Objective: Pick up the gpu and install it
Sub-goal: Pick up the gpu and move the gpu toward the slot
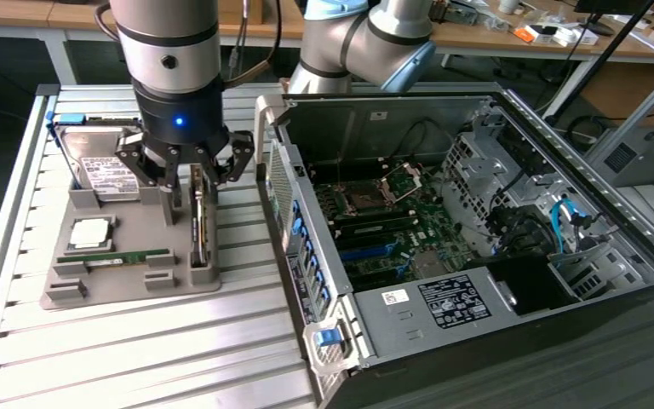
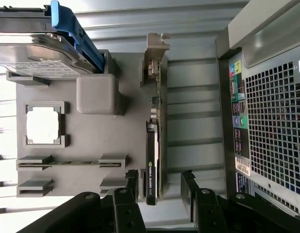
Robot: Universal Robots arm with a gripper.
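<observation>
**Open gripper straddles the card, fingers either side of its thin edge**

The gripper [image 1: 194, 170] hangs low over the grey holder tray [image 1: 123, 285], jaws spread wide and holding nothing; the gpu [image 1: 200, 226] stands on edge in a slot at the side of the tray nearest the computer case [image 1: 304, 230], not yet lifted.

The relation that matters is the one across the card's thickness; in the wrist view the gpu [image 2: 152, 155] shows as a narrow dark strip with its silvery bracket [image 2: 154, 51] at the end away from the gripper [image 2: 159, 187]; the two black fingers [image 2: 133, 187] stand one on each side of that strip, so the closing line runs square across the card's flat faces and its long axis runs straight away from the wrist.

The card is not centred in the gap; it sits just beside the finger on the tray's side, with more bare space toward the finger on the case's side; whether that nearer finger is touching the card is hard to judge, though it looks just apart.

In the exterior view the long axis runs along the case's rear panel, toward the camera; the gripper sits over the far part of it.

The hard drive [image 1: 102, 170], processor chip [image 1: 88, 232] and memory stick [image 1: 129, 256] lie elsewhere on the tray, apart from the fingers.
</observation>
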